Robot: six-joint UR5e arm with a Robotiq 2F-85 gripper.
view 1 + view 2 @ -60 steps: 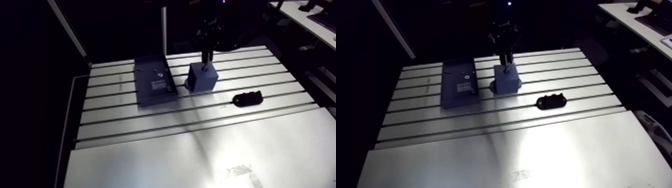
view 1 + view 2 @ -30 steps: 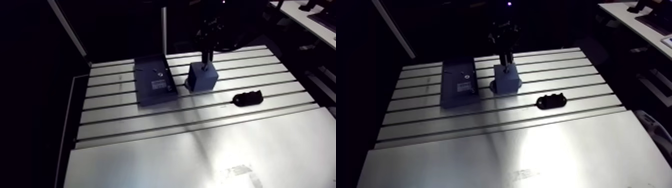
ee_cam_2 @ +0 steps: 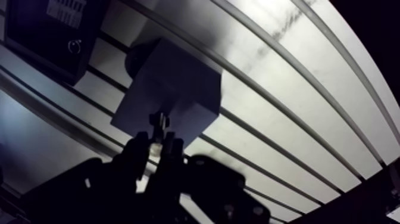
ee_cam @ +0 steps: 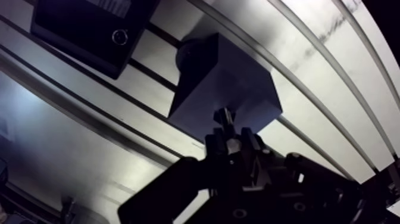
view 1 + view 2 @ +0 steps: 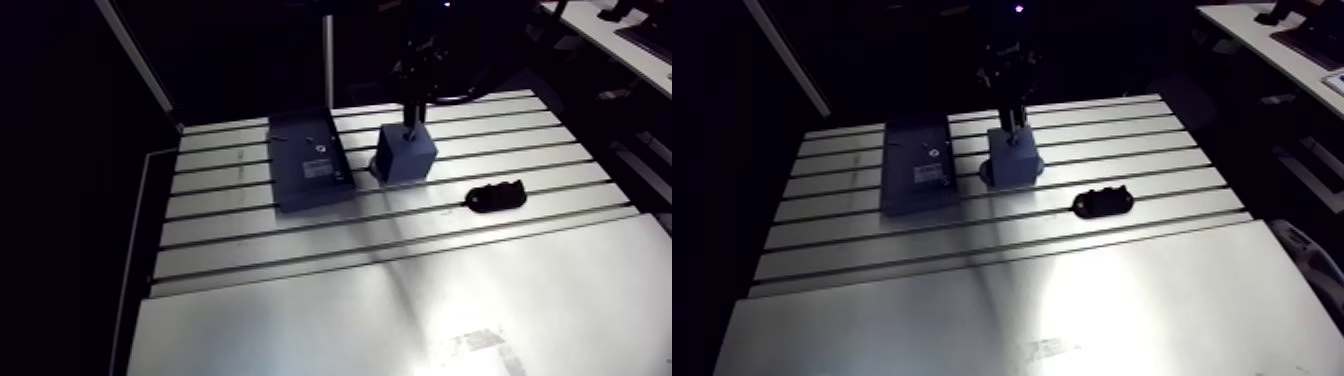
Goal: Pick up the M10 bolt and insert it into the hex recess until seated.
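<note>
Jaws: seen clenched on the M10 bolt in the wrist view. The two fingers are pressed close on either side of it.
M10 bolt: gripped and carried clear of the bench. Only a short end is shown poking out past the fingertips, and it is pointed at the top face of the block, close to its middle. Whether the tip is touching that face cannot be told.
Block: a dark blue, cube-like block is stood on the slotted part of the bench, directly beneath the jaws. A round dark foot is glimpsed at its base on the side away from the jaws.
Hex recess: not made out on the dark top face, in either the arm view or the wrist view.
Arm: brought straight down over the block in the arm view, with the wrist lost in shadow above it.
Flat case: a low, dark case is laid just beside the block, with a strip of bare bench left between them. A white label and a small metal ring are seen on its lid.
Black part: a small, lumpy black piece is left lying across a slot on the block's other side, well apart from it.
Bench: slotted aluminium under all the things, with a smooth bright plate beyond the last slot.
</note>
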